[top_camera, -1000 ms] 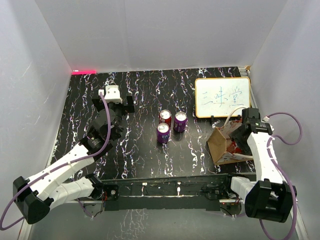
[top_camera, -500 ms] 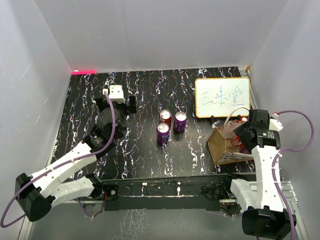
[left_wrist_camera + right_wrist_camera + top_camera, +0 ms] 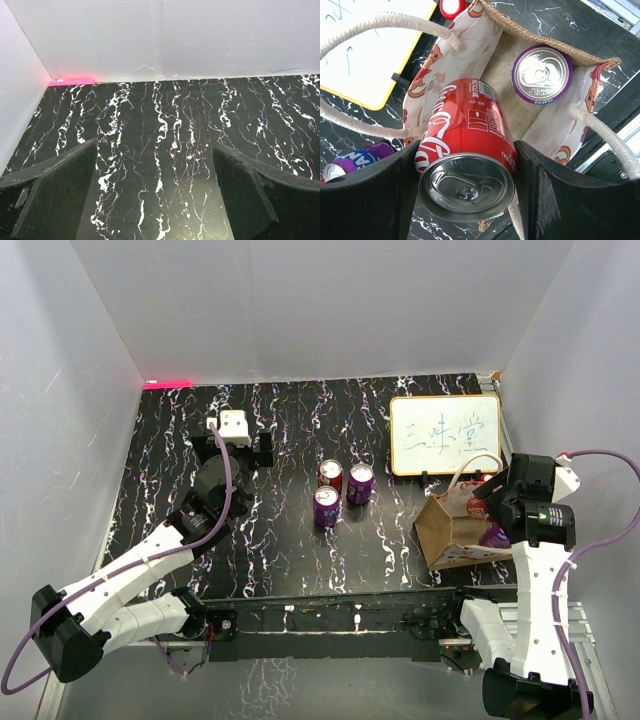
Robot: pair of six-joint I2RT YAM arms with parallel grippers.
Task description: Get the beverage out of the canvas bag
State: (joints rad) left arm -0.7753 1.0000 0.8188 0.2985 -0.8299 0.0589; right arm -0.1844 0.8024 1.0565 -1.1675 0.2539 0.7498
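mid-extraction. had red cola can clamped snug in right gripper, up at the mouth of the canvas bag, judged not yet clear or set down. spotted a purple can down inside too. had left gripper wide open, empty.

- My right gripper is clamped on a red cola can, one finger against each side, pull-tab end toward the camera.
- The red cola can sits above the open mouth of the canvas bag.
- A purple-rimmed can stands upright inside the bag.
- Cream rope handles arch on both sides.
- A white board lies beyond the bag.
- Another purple can is outside the bag, on the table.
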